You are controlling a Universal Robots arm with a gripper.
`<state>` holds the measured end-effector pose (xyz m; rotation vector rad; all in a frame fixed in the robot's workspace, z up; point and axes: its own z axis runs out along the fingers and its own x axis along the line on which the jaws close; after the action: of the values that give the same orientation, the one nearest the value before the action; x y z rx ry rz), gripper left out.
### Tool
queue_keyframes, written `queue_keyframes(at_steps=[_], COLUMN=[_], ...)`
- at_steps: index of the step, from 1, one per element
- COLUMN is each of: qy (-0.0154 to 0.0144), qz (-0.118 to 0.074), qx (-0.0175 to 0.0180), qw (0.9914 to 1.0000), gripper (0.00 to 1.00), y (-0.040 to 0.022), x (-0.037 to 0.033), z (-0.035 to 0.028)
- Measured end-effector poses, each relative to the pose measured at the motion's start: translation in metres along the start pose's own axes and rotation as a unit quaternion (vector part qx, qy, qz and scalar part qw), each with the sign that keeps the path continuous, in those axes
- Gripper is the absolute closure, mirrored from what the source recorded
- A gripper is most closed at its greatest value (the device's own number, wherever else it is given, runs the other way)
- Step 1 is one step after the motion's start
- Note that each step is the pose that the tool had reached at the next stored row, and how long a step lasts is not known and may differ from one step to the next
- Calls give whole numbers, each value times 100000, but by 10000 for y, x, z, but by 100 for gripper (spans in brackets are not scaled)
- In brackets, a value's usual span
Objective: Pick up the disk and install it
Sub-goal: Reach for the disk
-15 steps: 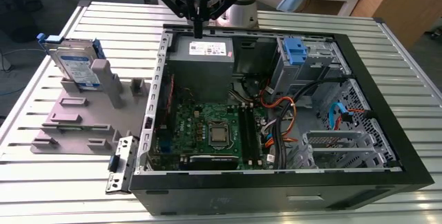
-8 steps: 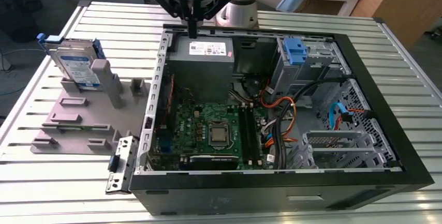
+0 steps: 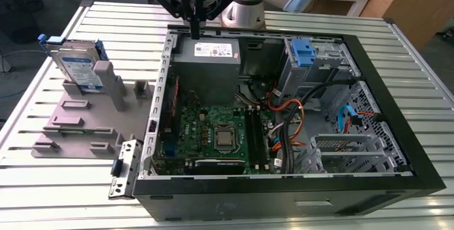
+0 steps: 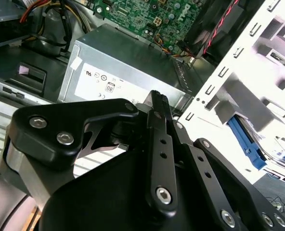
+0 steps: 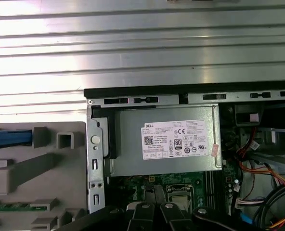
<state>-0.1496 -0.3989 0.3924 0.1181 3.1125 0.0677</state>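
Your gripper (image 3: pixel 194 31) hangs over the far edge of the open computer case (image 3: pixel 284 195). Its tips are just above the power supply (image 3: pixel 212 52), the grey box with a white sticker that lies right beneath the tool in both wrist views. The fingers are drawn together and hold nothing.

The disk (image 3: pixel 76 66) is outside the case, well apart from the fingers, toward the exterior view's left and a little nearer that camera. It stands on edge in a grey holder (image 3: pixel 85 116) on the slatted metal table (image 3: pixel 42 187), with its labelled face turned toward the exterior camera. Its blue carrier frames it, and the end tabs show at the top corners. Its top edge seems to run roughly square to the case's side wall, though the pictures don't let you judge the tilt exactly.

That side wall stands between the gripper and the disk, and the holder's grey posts rise just beside the drive on the case side. Above the disk there is open room. Inside the case, a bare blue bracket (image 3: pixel 303 53) sits at the drive bay, toward the exterior view's right.
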Motion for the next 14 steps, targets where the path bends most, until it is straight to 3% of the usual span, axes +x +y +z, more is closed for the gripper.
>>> queue_keyframes(at_steps=[5, 14], qy=[2, 0], qz=[1, 2], qx=[4, 0], qw=[100000, 100000], gripper=[89, 89], y=[-2, -13], x=[25, 176], z=[-1, -2])
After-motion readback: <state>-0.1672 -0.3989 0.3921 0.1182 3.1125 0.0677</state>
